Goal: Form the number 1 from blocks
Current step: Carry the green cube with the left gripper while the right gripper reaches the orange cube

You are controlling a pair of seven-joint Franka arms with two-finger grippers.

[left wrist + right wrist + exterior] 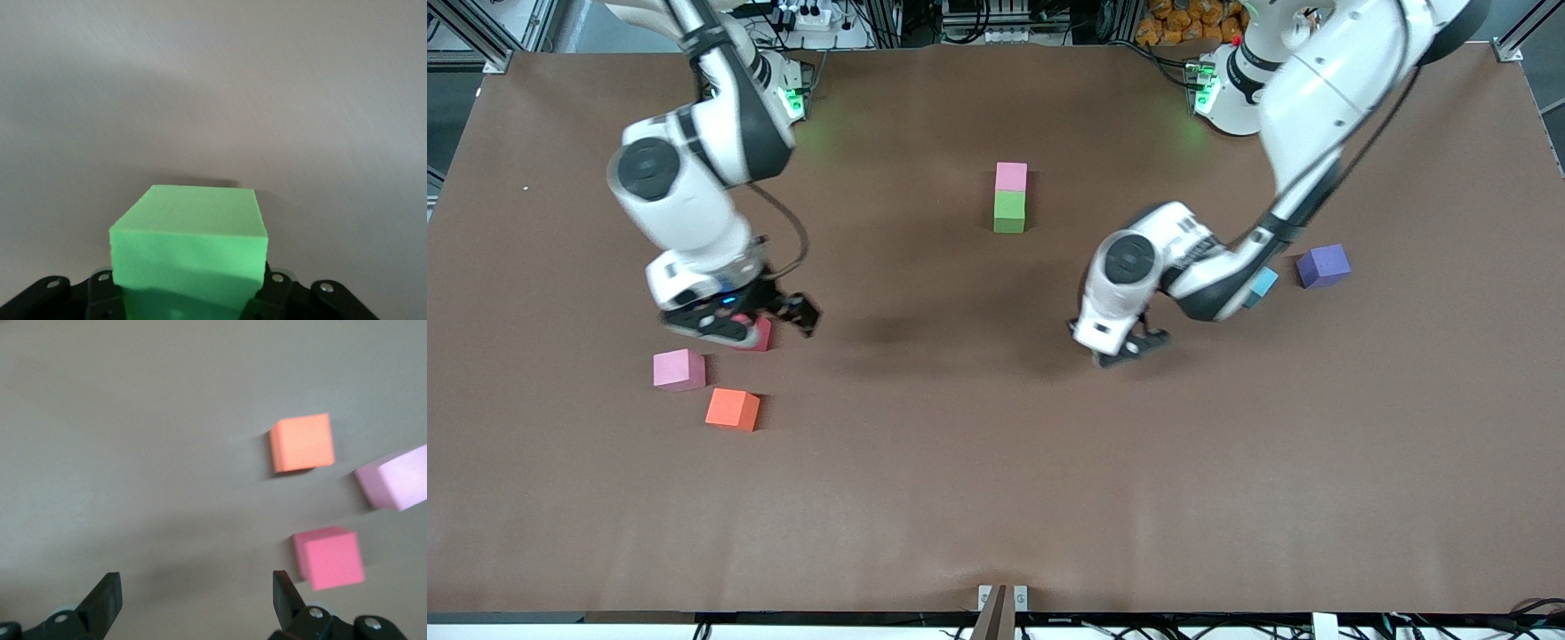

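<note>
A pink block [1011, 176] touches a green block [1009, 212] at mid-table, the green one nearer the front camera. My left gripper [1127, 347] hangs low over bare cloth, shut on a second green block [190, 247], which fills the space between the fingers of the left gripper [190, 297]. My right gripper [769, 316] is open over the cloth beside a red block [759, 335]. In the right wrist view the right gripper [193, 593] holds nothing, and the red block [329, 557] lies outside one finger. Close by are a pink block [679, 370] and an orange block [732, 410].
A purple block [1323, 266] and a light blue block [1263, 284], partly hidden by the left arm, lie toward the left arm's end. The brown cloth [996, 498] covers the table. The right wrist view also shows the orange block [302, 443] and the pink block [395, 477].
</note>
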